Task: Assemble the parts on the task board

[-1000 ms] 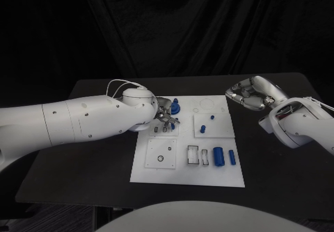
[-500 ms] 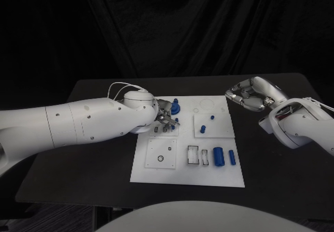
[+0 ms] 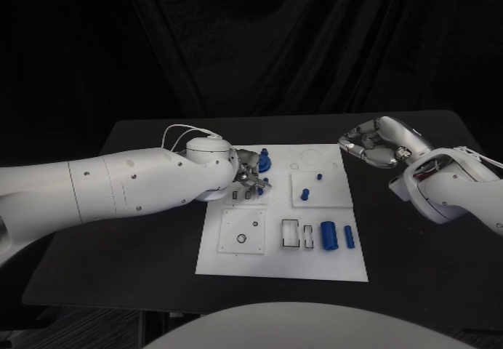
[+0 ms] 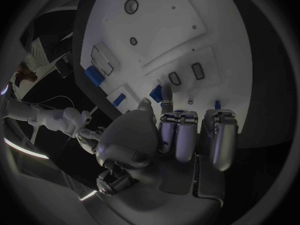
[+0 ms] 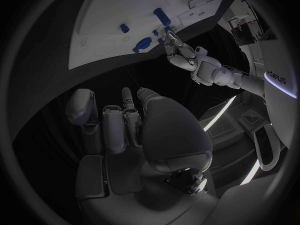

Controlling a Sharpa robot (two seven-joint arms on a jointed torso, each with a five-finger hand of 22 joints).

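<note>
The white task board (image 3: 283, 265) lies mid-table. My left hand (image 3: 247, 177) hovers low over its far left corner, beside two small empty slots (image 3: 241, 194). In the left wrist view the thumb and a fingertip (image 4: 165, 104) are on either side of a small blue part (image 4: 156, 92) next to those slots; the other fingers are curled in. A taller blue part (image 3: 264, 159) stands upright just behind the hand. My right hand (image 3: 373, 142) hangs off the board's far right corner with its fingers curled in and nothing in them.
Other blue parts sit on the board: a peg (image 3: 305, 194), a small stub (image 3: 318, 175), a thick cylinder (image 3: 330, 235) and a thinner one (image 3: 349, 236) near the front right. Rectangular slots (image 3: 291, 234) and a round hole (image 3: 241, 238) are nearby.
</note>
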